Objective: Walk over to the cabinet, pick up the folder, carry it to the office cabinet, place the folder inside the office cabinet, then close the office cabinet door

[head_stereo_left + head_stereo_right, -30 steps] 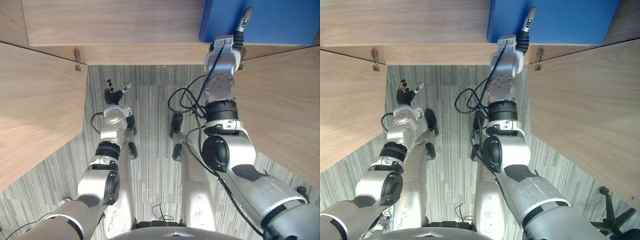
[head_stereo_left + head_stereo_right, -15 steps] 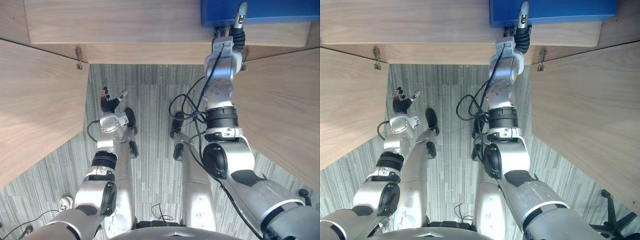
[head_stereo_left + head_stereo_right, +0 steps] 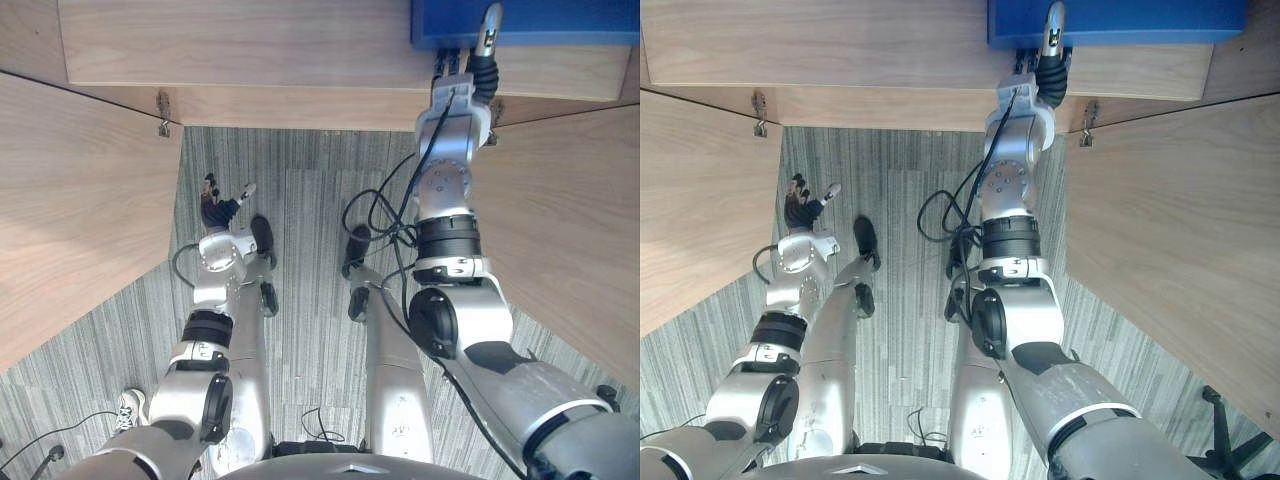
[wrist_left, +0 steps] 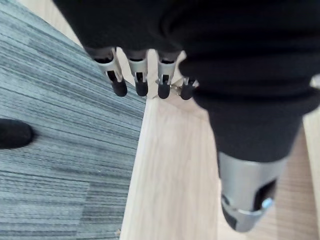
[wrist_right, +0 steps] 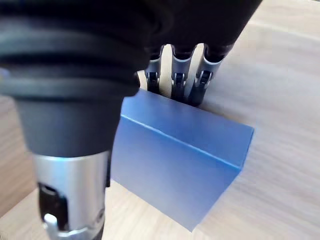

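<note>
The blue folder (image 3: 520, 20) rests on the wooden shelf (image 3: 250, 50) of the office cabinet, at the far right. My right hand (image 3: 478, 70) reaches onto that shelf and is open at the folder. In the right wrist view its fingers (image 5: 180, 75) lie along the far face of the folder (image 5: 185, 160), and the thumb (image 5: 70, 195) is on the near side. My left hand (image 3: 215, 208) hangs low at the left over the carpet, holding nothing. Its fingers (image 4: 140, 82) are relaxed.
Both cabinet doors stand open on either side of me, the left door (image 3: 80, 200) and the right door (image 3: 570, 220), hinged (image 3: 162, 110) at the shelf's front edge. Grey striped carpet (image 3: 310, 200) runs between them. An office chair base (image 3: 1230, 440) stands at the lower right.
My right hand has pushed the folder farther onto the shelf, away from me. My left hand has risen slightly and drawn back.
</note>
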Robot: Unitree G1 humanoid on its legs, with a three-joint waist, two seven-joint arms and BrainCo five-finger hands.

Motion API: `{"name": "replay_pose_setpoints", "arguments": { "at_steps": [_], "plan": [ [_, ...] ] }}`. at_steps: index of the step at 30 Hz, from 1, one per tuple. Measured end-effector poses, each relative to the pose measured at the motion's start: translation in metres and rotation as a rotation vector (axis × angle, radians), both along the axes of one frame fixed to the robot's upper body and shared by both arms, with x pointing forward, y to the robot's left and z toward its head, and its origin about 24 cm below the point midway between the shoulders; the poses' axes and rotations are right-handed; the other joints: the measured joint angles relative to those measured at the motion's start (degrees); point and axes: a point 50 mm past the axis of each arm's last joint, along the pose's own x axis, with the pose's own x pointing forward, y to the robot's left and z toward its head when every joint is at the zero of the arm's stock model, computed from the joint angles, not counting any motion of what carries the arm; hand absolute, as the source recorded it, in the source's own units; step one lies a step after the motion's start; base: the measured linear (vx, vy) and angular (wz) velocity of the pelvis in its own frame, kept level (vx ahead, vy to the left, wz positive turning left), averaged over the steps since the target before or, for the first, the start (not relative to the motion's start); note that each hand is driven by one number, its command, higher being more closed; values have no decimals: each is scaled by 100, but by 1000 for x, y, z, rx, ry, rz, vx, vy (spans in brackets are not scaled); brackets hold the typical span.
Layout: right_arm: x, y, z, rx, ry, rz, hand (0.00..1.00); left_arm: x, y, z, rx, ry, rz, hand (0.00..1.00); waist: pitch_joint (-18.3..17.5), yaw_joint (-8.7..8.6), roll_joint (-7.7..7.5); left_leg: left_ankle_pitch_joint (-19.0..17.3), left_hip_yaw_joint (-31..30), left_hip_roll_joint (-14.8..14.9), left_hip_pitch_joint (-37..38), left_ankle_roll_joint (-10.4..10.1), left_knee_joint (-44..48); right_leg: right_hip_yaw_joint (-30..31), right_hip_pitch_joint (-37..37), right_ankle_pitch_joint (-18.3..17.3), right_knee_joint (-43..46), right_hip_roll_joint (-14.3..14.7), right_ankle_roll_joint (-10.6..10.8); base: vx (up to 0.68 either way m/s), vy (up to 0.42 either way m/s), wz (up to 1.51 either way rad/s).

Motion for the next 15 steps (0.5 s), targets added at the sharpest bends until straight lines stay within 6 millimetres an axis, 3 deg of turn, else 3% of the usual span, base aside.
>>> {"name": "replay_pose_setpoints", "arguments": {
  "at_steps": [3, 7, 15],
  "plan": [
    [-4, -13, 27, -40, -57, -32, 0, -19, 13, -18, 21, 18, 14, 0, 6, 95, 14, 151, -15, -81, -12, -14, -225, -42, -107, -8, 11, -63, -9, 25, -19, 14],
    [-6, -32, 43, -91, -73, -83, 0, -40, 24, -38, 53, 63, 12, 0, -20, 169, 60, 297, -148, -188, -14, -46, -416, -208, -131, -126, 140, -185, -31, 27, -29, 27],
    [-10, -55, 62, -228, -75, -148, 0, -51, 21, -44, 65, 47, -19, 0, -71, 254, 154, 511, -119, -283, -21, -76, -736, -312, -259, -188, 269, -326, -23, 2, -35, 14]
  ]
}}
